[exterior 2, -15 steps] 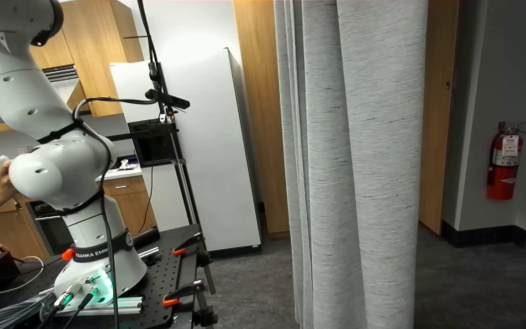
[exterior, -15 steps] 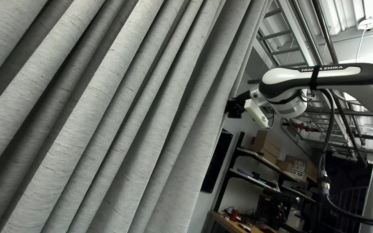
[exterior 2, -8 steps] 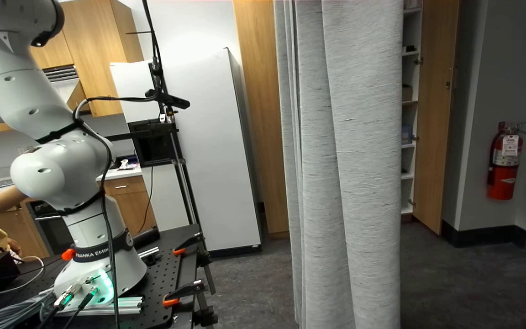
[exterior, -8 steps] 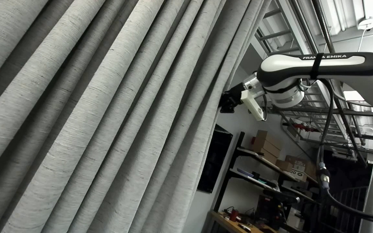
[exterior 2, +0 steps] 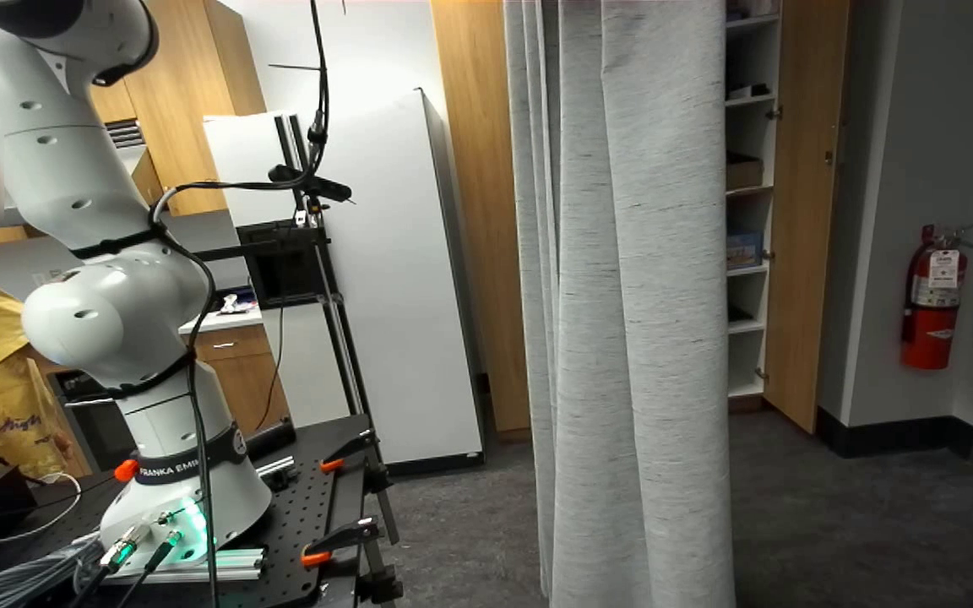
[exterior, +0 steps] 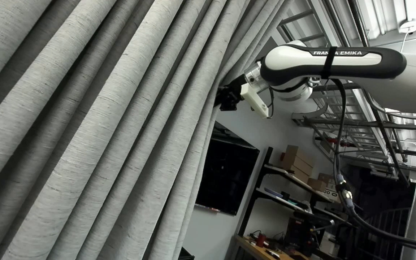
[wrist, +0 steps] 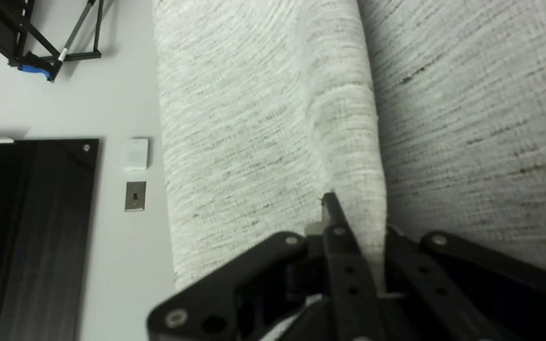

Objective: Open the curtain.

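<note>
Curtain (exterior: 139,144) hung in deep pleats, wall screen (exterior: 226,171) partly hidden behind its edge. Fold, set in from that edge, pinched by tool (wrist: 361,213), jaws pressed to either face of cloth. Fabric judged soft, limp, hard to harm; single fold light, full drape likely heavy, so drag expected as pleats are gathered. Coarse weave probably not slippery. Hold best taken deep in fold, close to edge; pull best directed across pleats.

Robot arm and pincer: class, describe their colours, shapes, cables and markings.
The arm is white and rounded, with black trim, black straps, an attached dark cable, a cream box and white "FRANKA EMIKA" lettering. The pincer is black, with narrow fingers and round grey screws.
</note>
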Motion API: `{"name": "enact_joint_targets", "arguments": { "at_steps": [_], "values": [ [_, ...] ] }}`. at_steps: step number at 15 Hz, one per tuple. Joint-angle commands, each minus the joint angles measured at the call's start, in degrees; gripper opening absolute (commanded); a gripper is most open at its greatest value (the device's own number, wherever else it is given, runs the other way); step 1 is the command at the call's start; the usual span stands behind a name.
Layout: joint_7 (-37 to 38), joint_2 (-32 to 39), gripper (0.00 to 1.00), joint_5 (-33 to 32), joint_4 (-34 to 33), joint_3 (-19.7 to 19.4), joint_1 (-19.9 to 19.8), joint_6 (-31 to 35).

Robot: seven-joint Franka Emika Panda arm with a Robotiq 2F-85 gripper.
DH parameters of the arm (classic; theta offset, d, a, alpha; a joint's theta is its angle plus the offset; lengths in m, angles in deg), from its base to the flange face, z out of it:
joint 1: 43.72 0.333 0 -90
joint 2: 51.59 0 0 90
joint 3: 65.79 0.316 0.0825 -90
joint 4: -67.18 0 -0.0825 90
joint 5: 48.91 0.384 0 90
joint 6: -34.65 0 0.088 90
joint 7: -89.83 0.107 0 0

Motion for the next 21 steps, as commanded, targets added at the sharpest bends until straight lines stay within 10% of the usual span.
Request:
{"name": "enact_joint_targets", "arguments": {
  "at_steps": [1, 21],
  "values": [
    [2.99, 5.53, 0.0, -4.43, -1.15, 1.89, 2.74, -3.98],
    [1.33, 2.09, 0.01, -8.55, -4.01, 3.44, 7.16, 2.73]
  ]
}}
